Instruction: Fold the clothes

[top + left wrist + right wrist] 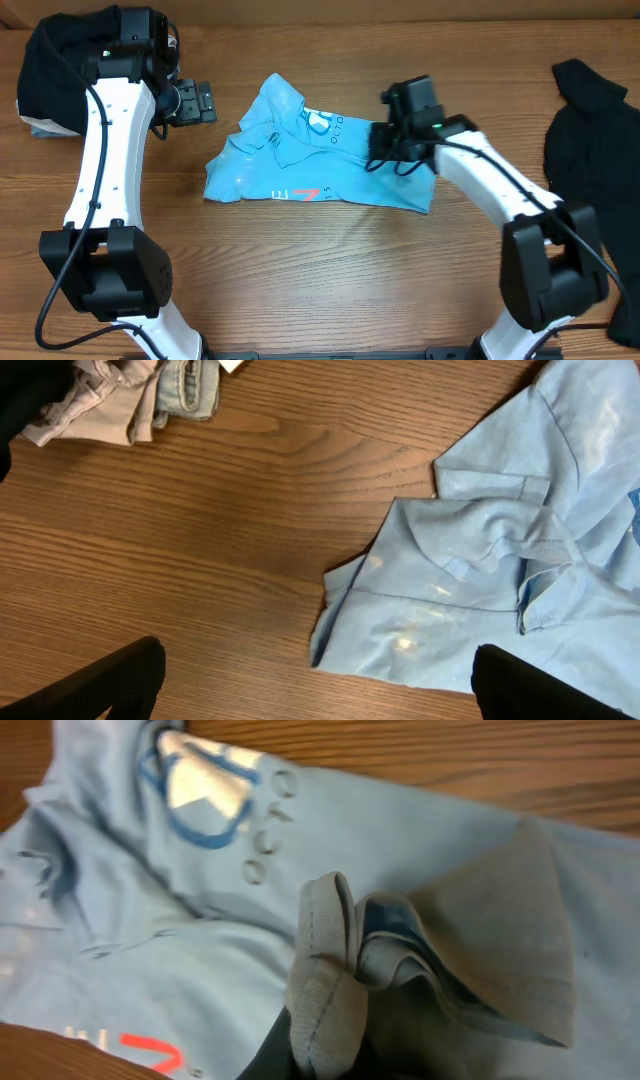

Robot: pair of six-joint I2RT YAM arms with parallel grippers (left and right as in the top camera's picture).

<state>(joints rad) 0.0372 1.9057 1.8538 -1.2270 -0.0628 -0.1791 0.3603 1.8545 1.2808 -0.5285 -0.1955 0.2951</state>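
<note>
Tabletop (320,290): wood grain, both arm bases at the near edge

T-shirt (290,165): light blue, lies mid-tabletop, crumpled rather than flat. Near edge runs roughly straight. Left part is creased, with a flap turned over toward the far side. Lettering (308,193) sits close to the near edge, a coral "7" among white characters. Further up there is a second print (200,790), white with a blue outline and small round letters beside it

Right gripper (385,140): over the T-shirt's right half, pressed together on a fold of the cloth. Right wrist view: a doubled hem (320,970) stands bunched up right at the gripper, stitching visible. A greyer face of the fabric is turned out to the right of the hem. Fingers mostly hidden under the cloth

Left gripper (315,690): spread wide, holding nothing. Its two dark fingertips (100,680) show at the lower corners of the left wrist view, with tabletop and the T-shirt's left corner between them. Overhead it sits just left of the T-shirt, apart from it; well above the tabletop

Far left corner: black pile (55,70), partly behind the left arm. Left wrist view shows a beige garment (95,400) there, a pale denim piece (190,385) touching it

Far right: black garment (590,130), well apart from the T-shirt, reaching the tabletop's right edge
</note>
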